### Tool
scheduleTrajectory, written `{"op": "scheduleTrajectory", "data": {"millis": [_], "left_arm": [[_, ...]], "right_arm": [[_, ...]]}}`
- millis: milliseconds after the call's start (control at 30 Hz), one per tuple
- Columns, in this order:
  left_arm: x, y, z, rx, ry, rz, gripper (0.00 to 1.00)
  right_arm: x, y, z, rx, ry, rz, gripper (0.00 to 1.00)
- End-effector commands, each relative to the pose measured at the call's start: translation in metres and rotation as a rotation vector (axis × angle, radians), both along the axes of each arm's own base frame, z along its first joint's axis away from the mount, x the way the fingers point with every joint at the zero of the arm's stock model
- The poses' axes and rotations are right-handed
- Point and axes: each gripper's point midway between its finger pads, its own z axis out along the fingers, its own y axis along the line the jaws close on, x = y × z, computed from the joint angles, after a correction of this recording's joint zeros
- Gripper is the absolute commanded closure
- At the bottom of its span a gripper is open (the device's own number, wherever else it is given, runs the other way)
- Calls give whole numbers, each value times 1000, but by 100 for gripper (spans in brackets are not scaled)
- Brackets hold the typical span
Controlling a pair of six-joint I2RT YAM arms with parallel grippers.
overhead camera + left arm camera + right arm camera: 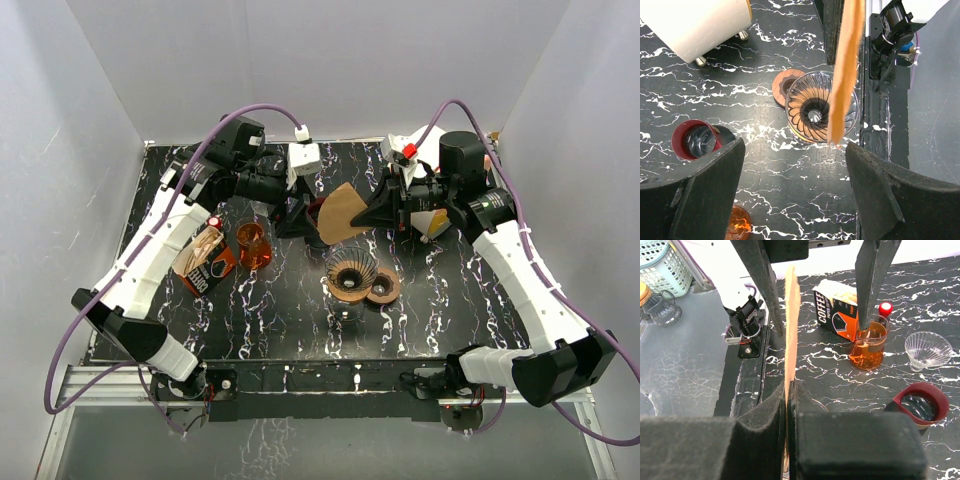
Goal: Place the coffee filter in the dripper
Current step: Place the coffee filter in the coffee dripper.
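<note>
Brown paper coffee filter [343, 213] hangs broad face showing at the centre of the top view, above and slightly up-frame of the ribbed clear glass dripper [352, 270]. To its left, the left gripper [305, 215] has its jaws spread wide, the filter between them unclamped. To its right, the right gripper [375, 214] is pinched on the filter's edge. I'd judge the cone's tip should be centred over the dripper's hole before release. Right of the filter in the right wrist view, a white, black and orange carton [835, 310] reads "COFFEE"; the smaller print is illegible.
</note>
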Motion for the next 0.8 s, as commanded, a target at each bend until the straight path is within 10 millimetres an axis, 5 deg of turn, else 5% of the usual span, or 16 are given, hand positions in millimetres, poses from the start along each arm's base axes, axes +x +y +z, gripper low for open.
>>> {"op": "scheduleTrajectory", "data": {"millis": [0,467,767], "left_arm": [[4,-7,13,-34,-31,-12,21],[9,25,5,103,-175,49,13],[16,5,9,33,-107,41,14]], "right_arm": [[-2,1,10,20,-40,16,100],[-3,0,7,13,-40,13,100],[-4,0,8,14,-38,15,100]]}}
